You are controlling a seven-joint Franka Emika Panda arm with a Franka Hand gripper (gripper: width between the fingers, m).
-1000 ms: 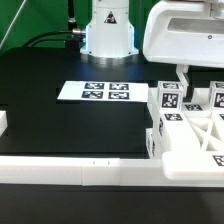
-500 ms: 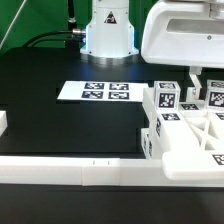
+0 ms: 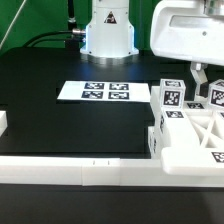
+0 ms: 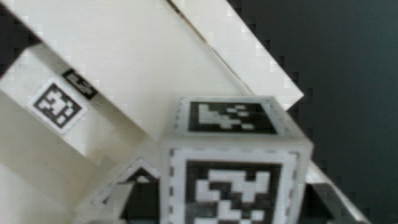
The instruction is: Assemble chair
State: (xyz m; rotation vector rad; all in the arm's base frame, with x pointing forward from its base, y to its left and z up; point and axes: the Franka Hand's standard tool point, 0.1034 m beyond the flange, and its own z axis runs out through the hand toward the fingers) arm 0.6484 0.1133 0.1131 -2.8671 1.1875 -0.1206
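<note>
The chair [image 3: 192, 135] stands half-built at the exterior view's right: a white X-braced frame with upright tagged leg bars [image 3: 170, 98] rising from it. My gripper [image 3: 200, 85] hangs over these uprights, one finger [image 3: 197, 73] reaching down between two tagged tops. In the wrist view a leg bar [image 4: 228, 150], tagged on its end and on one side, fills the space between my fingers. The gripper [image 4: 231, 200] is shut on it. White slanted bars of the frame [image 4: 214, 50] lie behind it, one of them tagged [image 4: 59, 103].
The marker board [image 3: 95, 91] lies flat on the black table, left of the chair. A long white border rail [image 3: 70, 170] runs along the front edge. A small white piece [image 3: 3, 122] sits at the far left. The robot base [image 3: 108, 30] stands at the back.
The jaws have closed from open onto the tagged leg bar. The gripper has turned somewhat, and the chair frame stands about where it was.
</note>
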